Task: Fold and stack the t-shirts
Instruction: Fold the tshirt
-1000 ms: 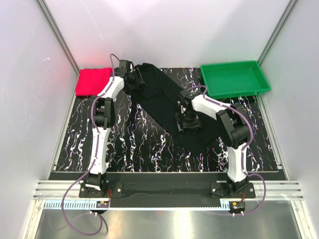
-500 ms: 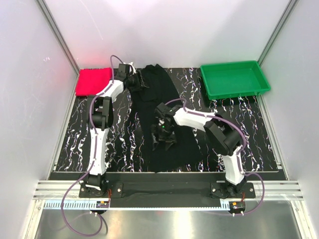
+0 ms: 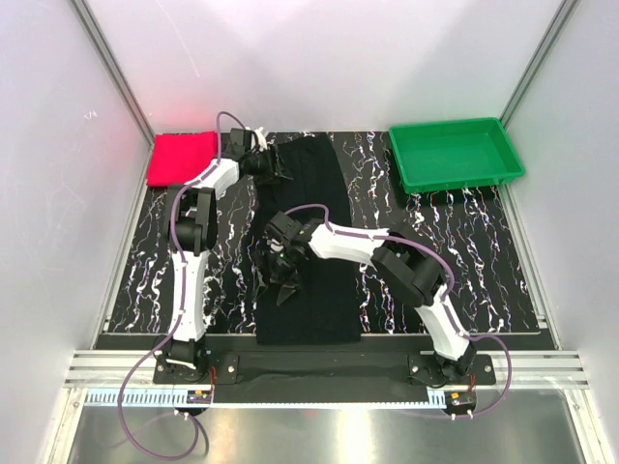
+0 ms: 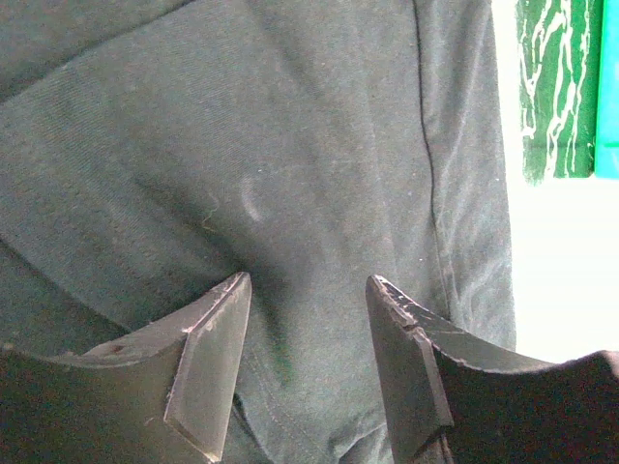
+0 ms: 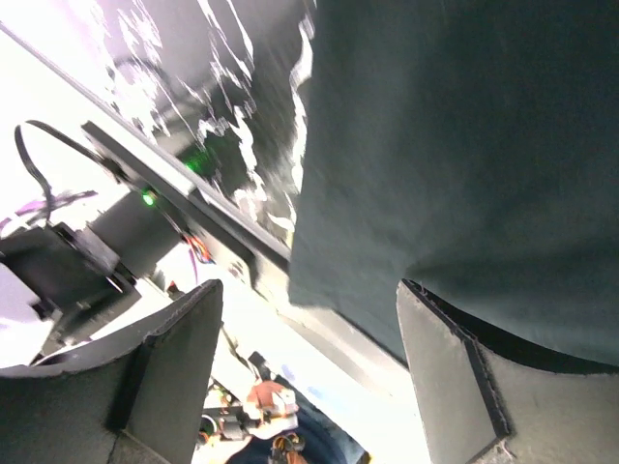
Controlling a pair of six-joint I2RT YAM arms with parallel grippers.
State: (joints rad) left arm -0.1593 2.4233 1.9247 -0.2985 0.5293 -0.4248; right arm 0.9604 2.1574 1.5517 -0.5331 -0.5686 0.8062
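Observation:
The black t-shirt (image 3: 314, 193) lies as a long narrow strip from the far edge of the mat to its near edge. It fills the left wrist view (image 4: 290, 145) and the upper right of the right wrist view (image 5: 464, 145). My left gripper (image 3: 276, 166) is at the shirt's far left corner, its jaws (image 4: 305, 280) apart with cloth lying between them. My right gripper (image 3: 283, 280) is over the shirt's left edge lower down. It is open (image 5: 309, 290), with the cloth's edge by its right finger. The pinkish-red t-shirt (image 3: 181, 158) lies folded at the far left corner.
A green plastic tray (image 3: 455, 153) stands at the far right. The black marbled mat (image 3: 155, 261) covers the table. White walls close in the left, right and back. The shirt's near end reaches the rail at the table's front edge (image 5: 242, 280).
My right gripper has swept left and toward the near edge. The black shirt's lower end swung with it, from a diagonal to a straight strip. The left gripper stayed at the far end.

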